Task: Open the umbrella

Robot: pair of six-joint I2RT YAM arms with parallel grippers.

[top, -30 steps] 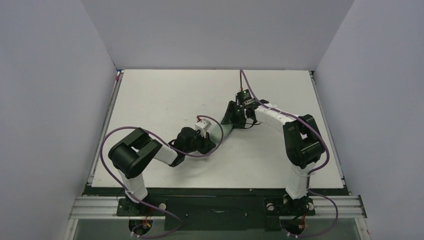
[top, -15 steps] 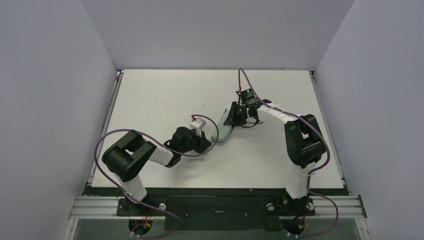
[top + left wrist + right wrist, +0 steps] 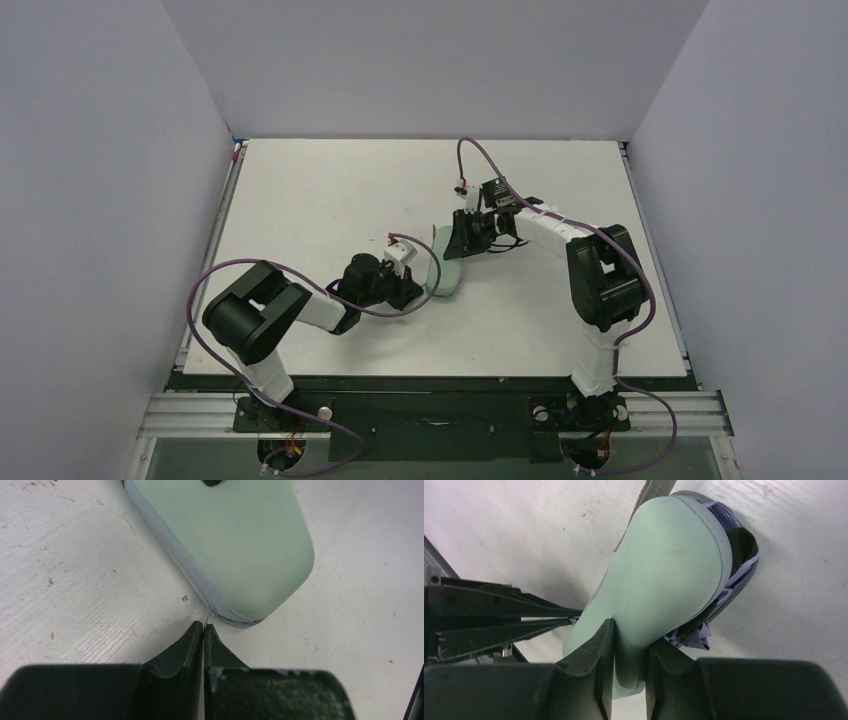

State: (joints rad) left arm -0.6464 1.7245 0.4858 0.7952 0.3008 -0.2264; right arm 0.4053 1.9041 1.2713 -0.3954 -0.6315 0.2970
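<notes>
A pale green oblong case (image 3: 446, 268) lies mid-table between both grippers. In the right wrist view the case (image 3: 669, 570) gapes open along one side, and the umbrella's lavender fabric (image 3: 696, 636) with a black underside shows in the gap. The rest of the umbrella is hidden inside. My right gripper (image 3: 631, 637) is shut on the case's green shell at its far end (image 3: 463, 240). My left gripper (image 3: 204, 626) is shut on the thin zipper pull (image 3: 209, 612) at the case's near end (image 3: 235, 545). It lies low on the table (image 3: 420, 288).
A grey strap (image 3: 655, 490) runs off the case's far end. The left gripper's black fingers (image 3: 499, 622) show in the right wrist view beside the case. White walls stand round the table (image 3: 330, 190) on three sides, and cables loop over both arms.
The right gripper has swung left and rotated with the case end. The case now lies nearly lengthwise and shows more between the grippers. The left gripper has stayed low and drawn slightly back.
</notes>
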